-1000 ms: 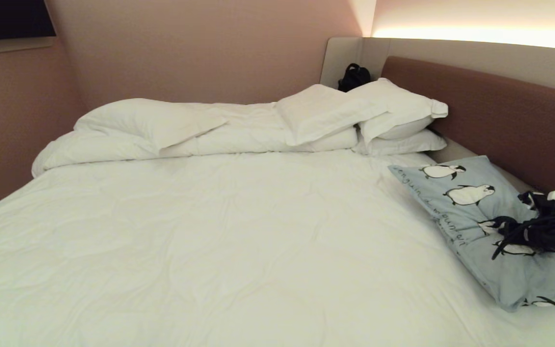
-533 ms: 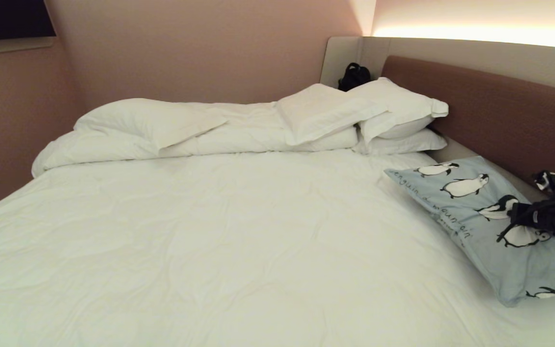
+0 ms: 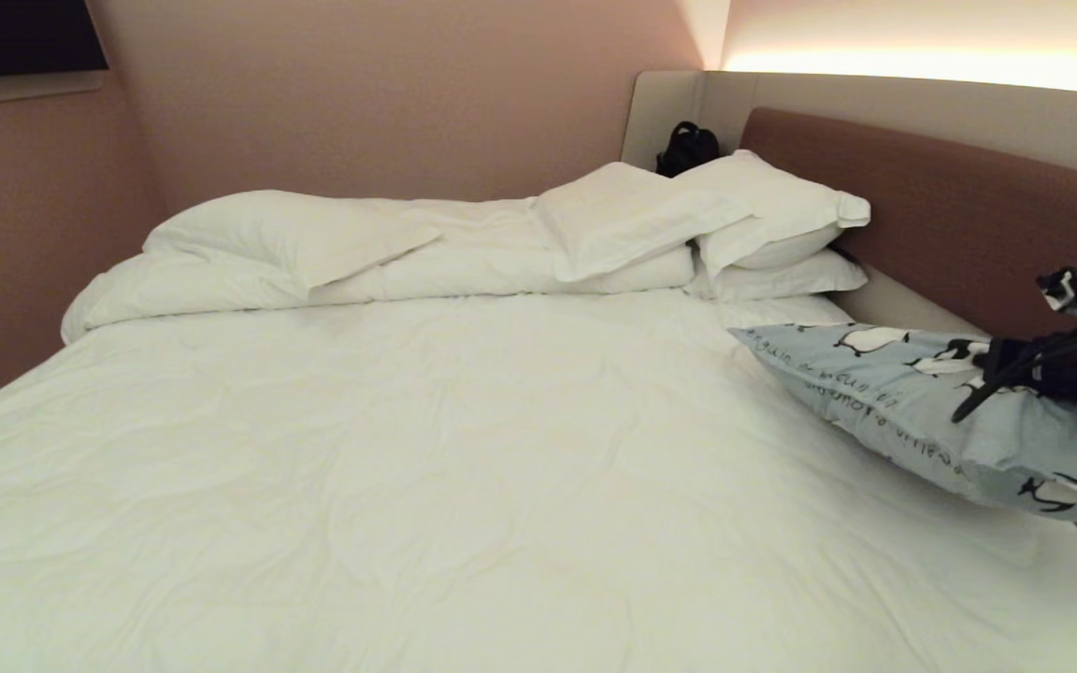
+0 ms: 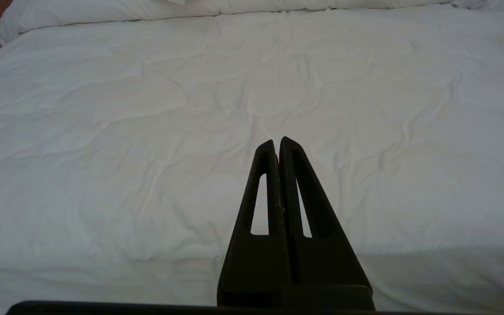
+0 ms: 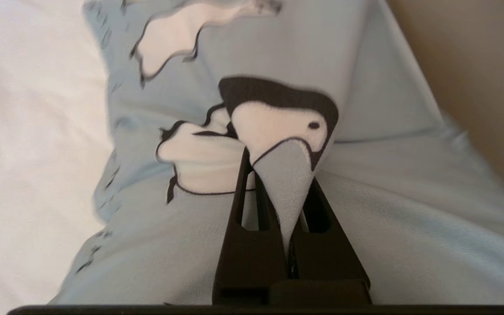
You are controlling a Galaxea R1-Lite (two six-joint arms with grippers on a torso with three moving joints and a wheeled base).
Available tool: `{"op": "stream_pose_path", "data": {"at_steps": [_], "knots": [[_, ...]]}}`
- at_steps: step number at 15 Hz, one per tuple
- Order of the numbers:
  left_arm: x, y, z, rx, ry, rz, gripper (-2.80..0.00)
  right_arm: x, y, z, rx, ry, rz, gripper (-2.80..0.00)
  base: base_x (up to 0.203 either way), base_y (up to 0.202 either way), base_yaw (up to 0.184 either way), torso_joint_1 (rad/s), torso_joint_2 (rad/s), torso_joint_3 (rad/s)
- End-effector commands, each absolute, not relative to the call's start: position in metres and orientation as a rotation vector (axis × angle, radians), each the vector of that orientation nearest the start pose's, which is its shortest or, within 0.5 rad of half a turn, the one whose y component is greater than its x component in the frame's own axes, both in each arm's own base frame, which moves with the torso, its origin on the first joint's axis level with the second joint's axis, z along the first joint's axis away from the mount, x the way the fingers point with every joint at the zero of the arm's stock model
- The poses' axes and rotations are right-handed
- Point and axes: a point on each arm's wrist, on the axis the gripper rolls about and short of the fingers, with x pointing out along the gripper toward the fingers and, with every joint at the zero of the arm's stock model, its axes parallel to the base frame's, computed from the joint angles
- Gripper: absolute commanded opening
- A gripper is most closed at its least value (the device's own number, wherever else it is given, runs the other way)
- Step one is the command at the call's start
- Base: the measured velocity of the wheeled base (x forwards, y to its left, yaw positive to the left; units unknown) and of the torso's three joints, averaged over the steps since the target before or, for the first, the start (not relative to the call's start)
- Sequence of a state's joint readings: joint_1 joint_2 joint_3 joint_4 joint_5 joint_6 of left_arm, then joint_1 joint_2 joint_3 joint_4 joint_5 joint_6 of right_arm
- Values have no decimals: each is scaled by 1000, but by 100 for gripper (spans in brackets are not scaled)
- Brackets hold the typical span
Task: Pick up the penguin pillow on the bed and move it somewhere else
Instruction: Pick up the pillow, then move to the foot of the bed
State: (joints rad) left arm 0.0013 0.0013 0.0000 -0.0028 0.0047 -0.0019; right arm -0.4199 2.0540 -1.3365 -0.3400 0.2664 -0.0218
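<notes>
The penguin pillow (image 3: 884, 393), light blue-grey with black-and-white penguins and dark script, hangs tilted above the right side of the bed (image 3: 464, 449), its near end raised and its far corner low by the sheet. My right gripper (image 3: 992, 360) is shut on a pinched fold of its cover; in the right wrist view the fabric of the penguin pillow (image 5: 365, 236) bunches up between the black fingers of the right gripper (image 5: 280, 175). My left gripper (image 4: 277, 142) stays parked over the white duvet (image 4: 147, 131), shut and holding nothing.
White pillows (image 3: 763, 224) and a rolled duvet (image 3: 314, 252) lie along the far side. A brown padded headboard (image 3: 950, 224) runs along the right. A black object (image 3: 686, 148) sits in the far corner. The wide white duvet spreads left of the pillow.
My right gripper has risen with the pillow pinched in it. The pillow's near end has lifted off the bed and the pillow now tilts, showing its lettered edge.
</notes>
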Motion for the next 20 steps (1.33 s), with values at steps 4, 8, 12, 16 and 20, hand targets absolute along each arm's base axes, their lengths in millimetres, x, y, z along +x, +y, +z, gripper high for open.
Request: {"op": "stream_pose_path", "data": {"at_steps": [4, 8, 12, 16, 20], "knots": [[-23, 0, 76, -2, -2, 6, -280, 366, -140, 226, 79, 240, -112, -280, 0, 0, 0, 0, 0, 0], [-23, 0, 76, -2, -2, 6, -280, 357, -108, 258, 56, 170, -79, -280, 0, 0, 0, 0, 0, 0], [-23, 0, 76, -2, -2, 6, -280, 352, -86, 276, 36, 126, -114, -280, 0, 0, 0, 0, 0, 0], [-23, 0, 76, -2, -2, 6, -280, 335, -76, 299, 26, 114, -185, -280, 0, 0, 0, 0, 0, 0], [-23, 0, 76, -2, -2, 6, -280, 306, -64, 326, 26, 108, -184, -280, 0, 0, 0, 0, 0, 0]]}}
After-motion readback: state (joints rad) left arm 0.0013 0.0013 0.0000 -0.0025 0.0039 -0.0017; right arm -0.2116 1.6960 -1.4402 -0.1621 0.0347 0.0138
